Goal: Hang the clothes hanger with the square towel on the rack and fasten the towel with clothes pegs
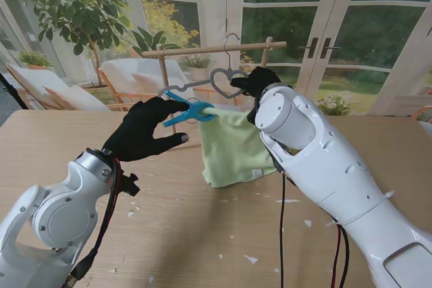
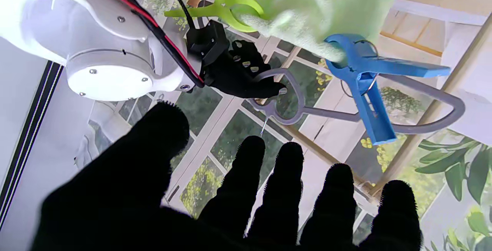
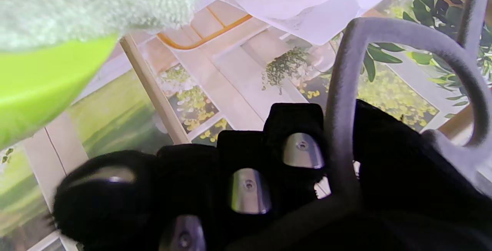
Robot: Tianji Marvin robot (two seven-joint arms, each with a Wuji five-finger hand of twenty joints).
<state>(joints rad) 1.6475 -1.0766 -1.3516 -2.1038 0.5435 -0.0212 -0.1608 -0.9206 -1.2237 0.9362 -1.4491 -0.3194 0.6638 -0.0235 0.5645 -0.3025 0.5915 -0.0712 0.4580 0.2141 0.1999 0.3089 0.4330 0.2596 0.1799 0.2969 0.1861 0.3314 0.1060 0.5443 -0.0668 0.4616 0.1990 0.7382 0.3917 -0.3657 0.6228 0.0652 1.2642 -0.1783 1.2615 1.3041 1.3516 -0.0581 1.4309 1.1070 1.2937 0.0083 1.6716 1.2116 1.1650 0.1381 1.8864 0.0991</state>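
The grey hanger (image 1: 202, 85) with a heart-shaped centre hooks over the wooden rack's bar (image 1: 202, 50). A light green square towel (image 1: 233, 143) is draped over the hanger. A blue peg (image 1: 194, 111) (image 2: 365, 85) clamps the towel's left end to the hanger's arm. A green peg (image 2: 223, 7) (image 3: 46, 85) grips the towel farther right. My right hand (image 1: 256, 80) (image 3: 269, 182) is shut on the hanger's heart loop (image 3: 342, 101). My left hand (image 1: 148, 129) (image 2: 250, 201) is open with fingers spread, just left of the blue peg and holding nothing.
The rack stands at the far edge of the wooden table (image 1: 202, 234). Small white scraps (image 1: 251, 259) lie on the table nearer to me. My right forearm (image 1: 317, 160) crosses in front of the towel's right side. Glass doors and plants are behind.
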